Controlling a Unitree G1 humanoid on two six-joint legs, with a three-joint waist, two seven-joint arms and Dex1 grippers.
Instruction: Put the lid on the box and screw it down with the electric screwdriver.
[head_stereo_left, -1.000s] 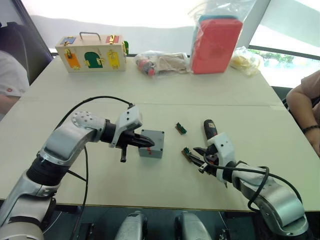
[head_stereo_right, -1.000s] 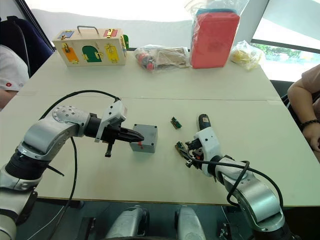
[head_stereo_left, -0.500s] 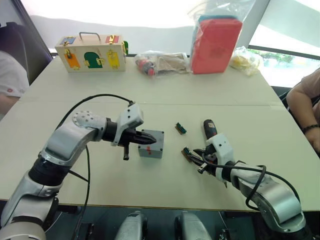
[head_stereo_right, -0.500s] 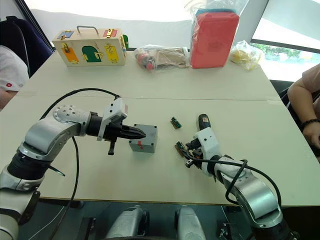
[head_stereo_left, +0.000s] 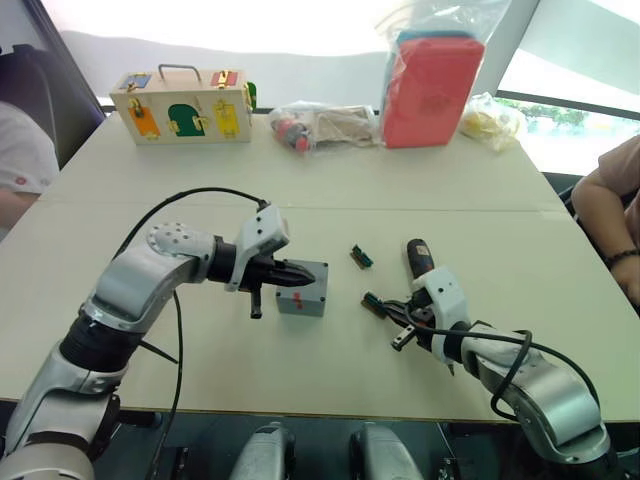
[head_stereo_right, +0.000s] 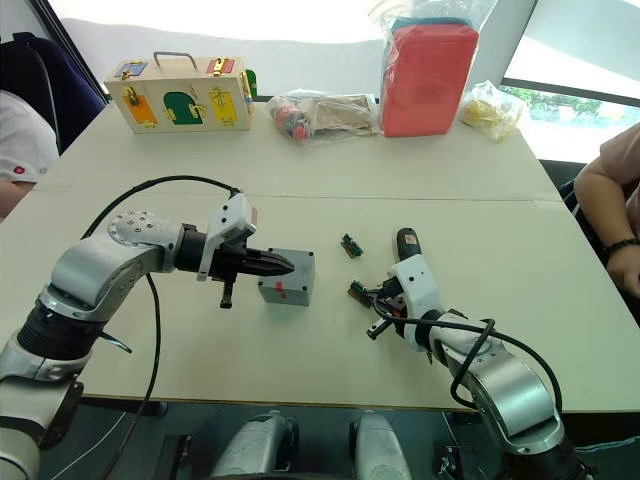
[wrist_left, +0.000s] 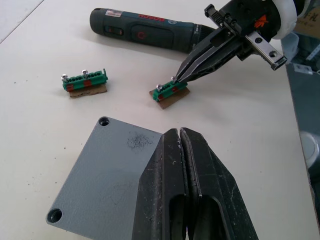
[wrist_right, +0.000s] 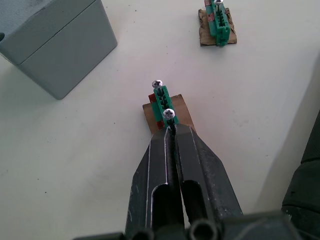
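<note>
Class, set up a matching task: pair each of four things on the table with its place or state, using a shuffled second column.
Things:
1. lid
2. electric screwdriver
3. right gripper
4. wooden latch box

Places or states:
A. at the table's far left
B. lying beside the right arm
C. on the grey box, under the left gripper
D. tips at a green connector piece

Pairs: 1-C, 2-B, 3-D, 4-A

The left arm reaches forward and bends toward the middle, and the left gripper (head_stereo_left: 291, 273) has its two black fingers pressed together. The right arm comes in from the lower right, and the right gripper (head_stereo_right: 379, 296) points toward the left with its fingers closed too.
</note>
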